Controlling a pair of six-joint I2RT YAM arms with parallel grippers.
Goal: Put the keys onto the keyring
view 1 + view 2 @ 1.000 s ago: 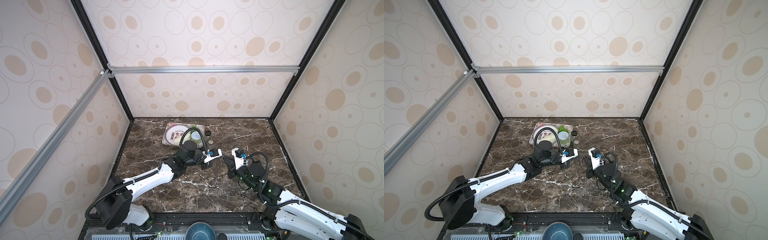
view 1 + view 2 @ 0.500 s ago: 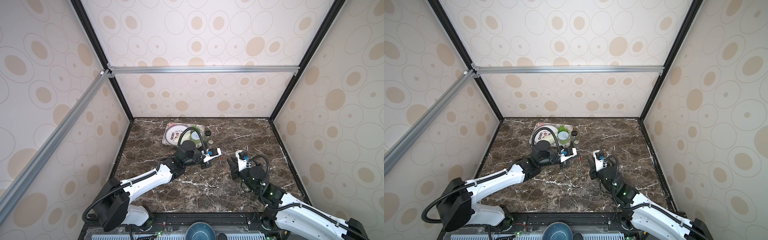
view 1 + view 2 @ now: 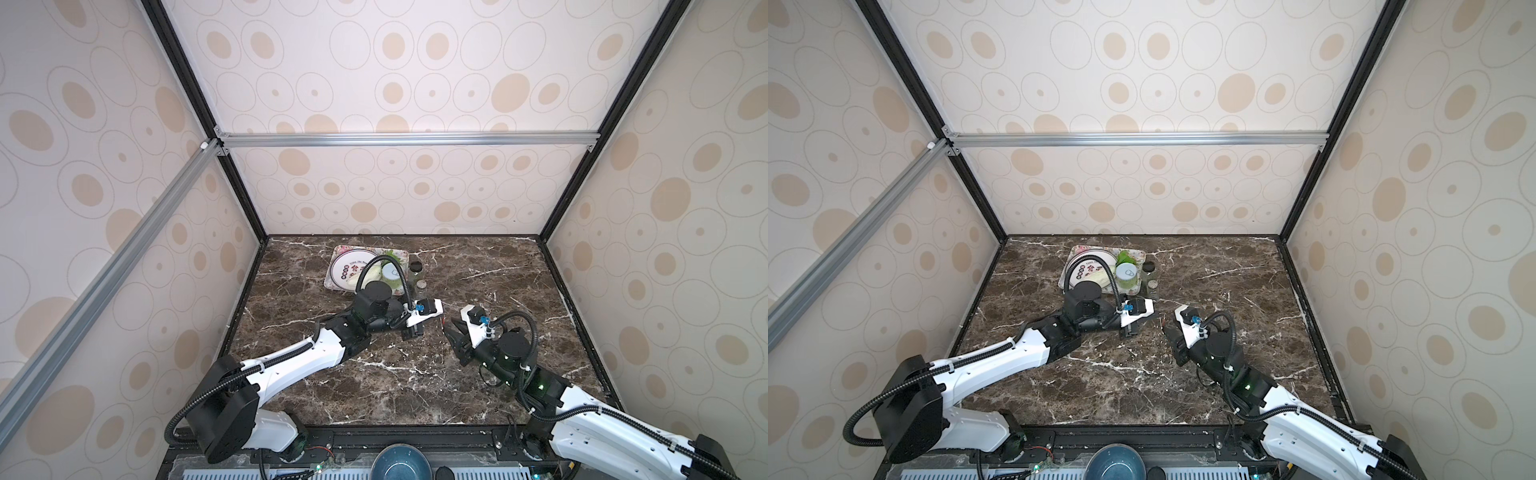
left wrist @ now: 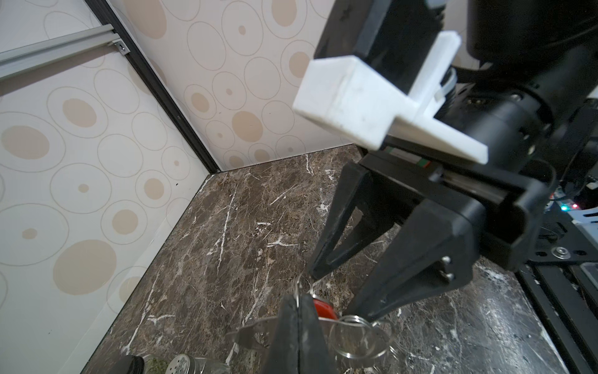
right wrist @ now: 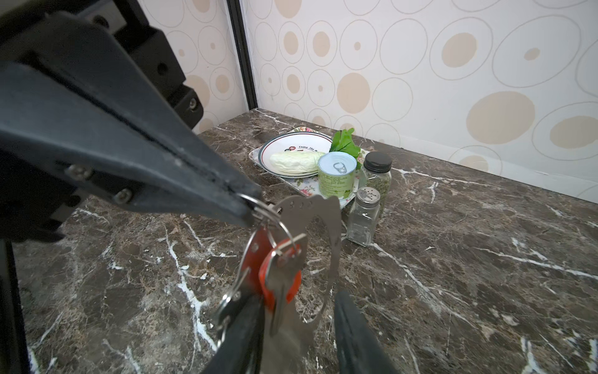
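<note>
A dark, white-veined marble tabletop (image 3: 415, 395) floors a booth whose cream walls carry beige ovals. Toward the back wall stand a flowered tray (image 5: 302, 188) with a plate (image 5: 268, 149), a green tin (image 5: 336, 176), a herb jar (image 5: 377, 176) and a glass shaker (image 5: 364, 217). Over the middle of the table the two arms meet tip to tip. The left gripper (image 5: 251, 207) has its fingers pressed tight together on the thin wire of the keyring (image 5: 275, 223), holding it clear of the marble. From that wire hang the keys (image 5: 281, 275), one red-headed and one plain silver, beside a flat grey metal loop (image 5: 335, 246). The right gripper (image 4: 338, 291) faces them with its jaws partly spread, gripping nothing. The bunch dangles just in front of the gap, nearer one finger; whether that finger touches the wire I cannot tell.
</note>
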